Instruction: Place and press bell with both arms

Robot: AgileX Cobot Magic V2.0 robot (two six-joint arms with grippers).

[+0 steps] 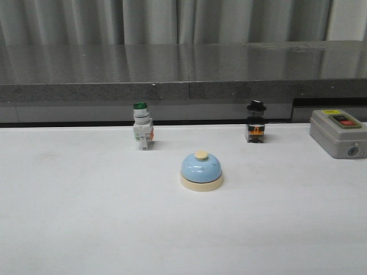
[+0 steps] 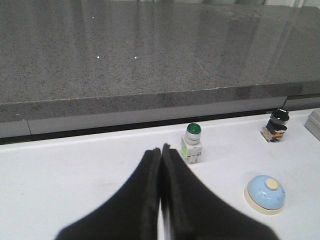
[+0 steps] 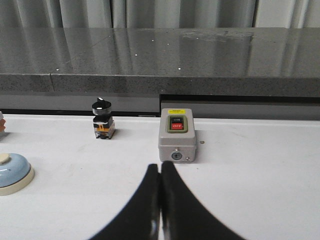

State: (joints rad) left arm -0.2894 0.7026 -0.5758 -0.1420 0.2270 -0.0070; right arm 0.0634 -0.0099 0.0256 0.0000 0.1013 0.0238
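Observation:
The light-blue dome bell (image 1: 201,171) with cream base and cream button stands upright on the white table, near the middle. It also shows in the left wrist view (image 2: 265,194) and at the edge of the right wrist view (image 3: 12,173). Neither arm shows in the front view. My left gripper (image 2: 161,148) is shut and empty, well away from the bell, high above the table. My right gripper (image 3: 160,166) is shut and empty, raised above the table, far from the bell.
A green-capped white switch (image 1: 141,125) stands behind-left of the bell, a black-knobbed switch (image 1: 256,122) behind-right. A grey on/off switch box (image 1: 338,133) sits at the far right. A dark stone ledge (image 1: 183,71) runs along the table's back edge.

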